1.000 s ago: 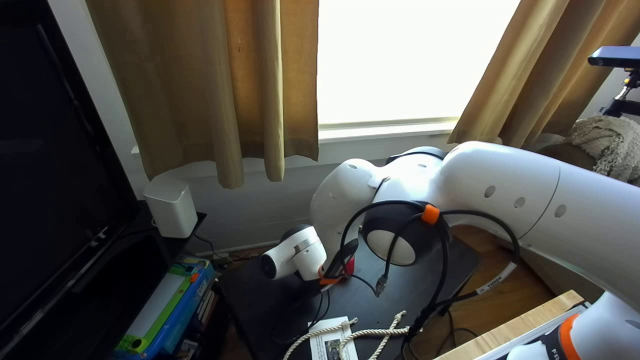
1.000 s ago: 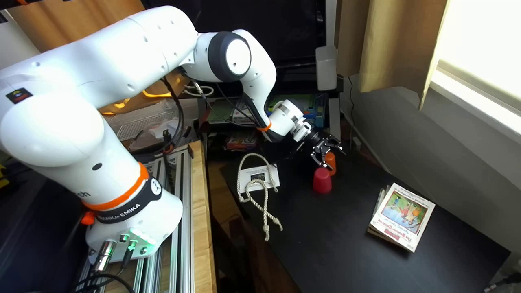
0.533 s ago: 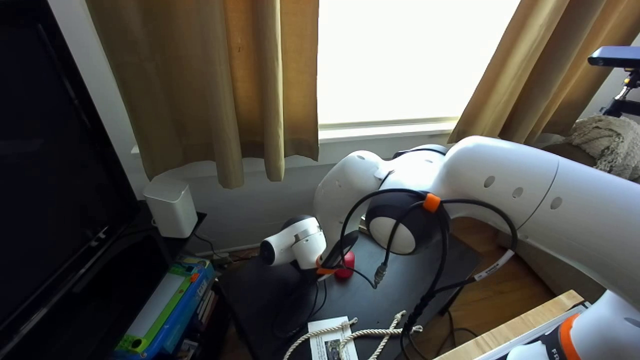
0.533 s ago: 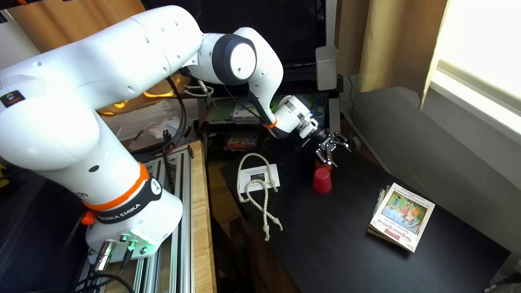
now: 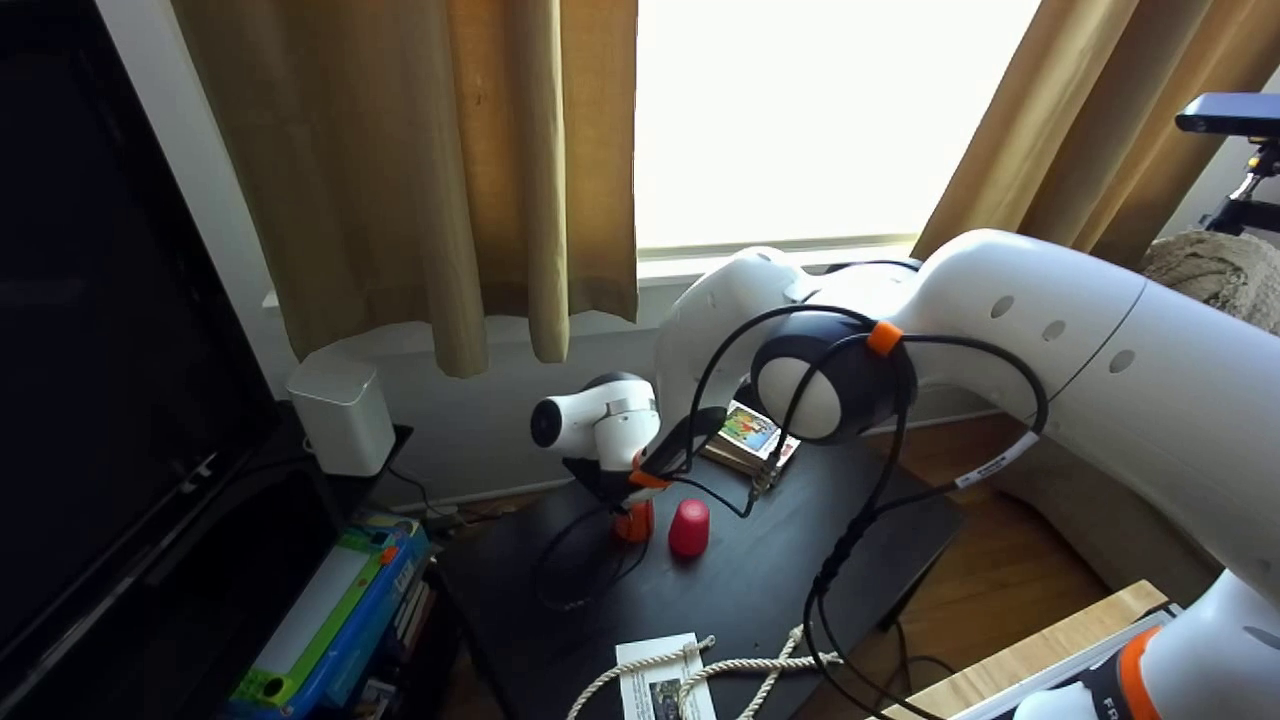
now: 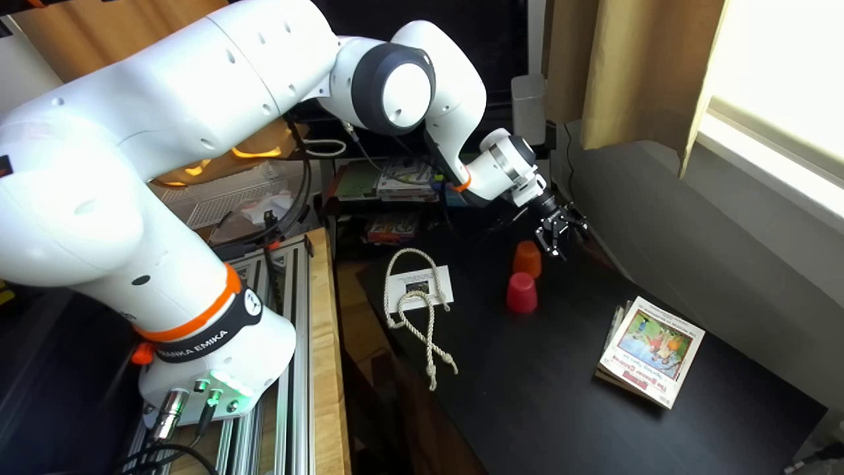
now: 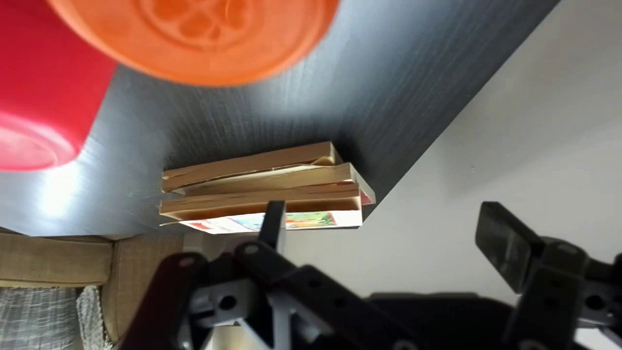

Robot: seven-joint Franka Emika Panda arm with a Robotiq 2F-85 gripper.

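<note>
One orange cup (image 6: pixel 527 259), red cup (image 6: pixel 521 294) just beside; gripper (image 7: pixel 386 231) spread wide, apparently touching neither.

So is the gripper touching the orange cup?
Apart. The wrist view shows tabletop and books in the gap between the orange cup and the open gripper.

Daylight from a blown-out window (image 5: pixel 810 120), white glare on the black tabletop (image 7: pixel 233 116), orange cup (image 7: pixel 199 43) slightly soft.
</note>
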